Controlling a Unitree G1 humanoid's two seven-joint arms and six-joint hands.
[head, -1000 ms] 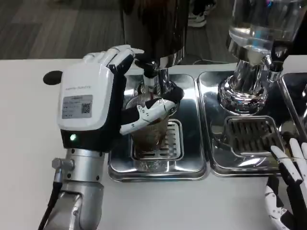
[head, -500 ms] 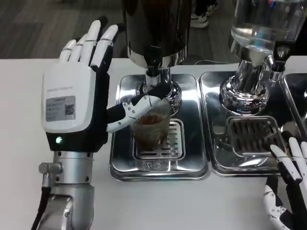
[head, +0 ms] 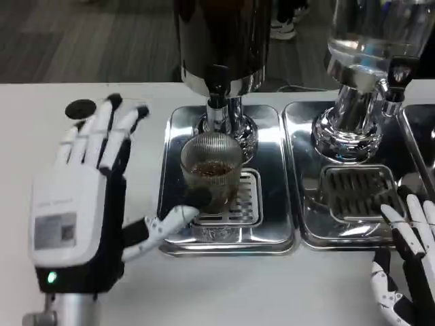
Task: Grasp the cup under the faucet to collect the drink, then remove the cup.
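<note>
- A metal drip tray is sitting on the white surface at the centre, with a slotted grate in its floor.
- A dark drink dispenser is rising at the tray's 12 o'clock, its faucet pointing down over the tray.
- A second drip tray is lying just beside the first at its 3 o'clock, carrying a second dispenser with a chrome base and a clear tank above.
- A dark round disc is lying on the surface at the first tray's 10 o'clock, near the left fingertips.
- The cup, a ribbed clear glass with brown drink in its bottom, is standing upright on the grate, directly below the faucet.
- The left hand is hovering over the surface at the cup's 8 o'clock, fingers spread wide and holding nothing.
- Its thumb is reaching toward the cup's base at the tray's near edge; whether it is touching the glass cannot be told.
- The right hand is showing at the frame's 5 o'clock, well apart from the cup, fingers extended and gripping nothing.
</note>
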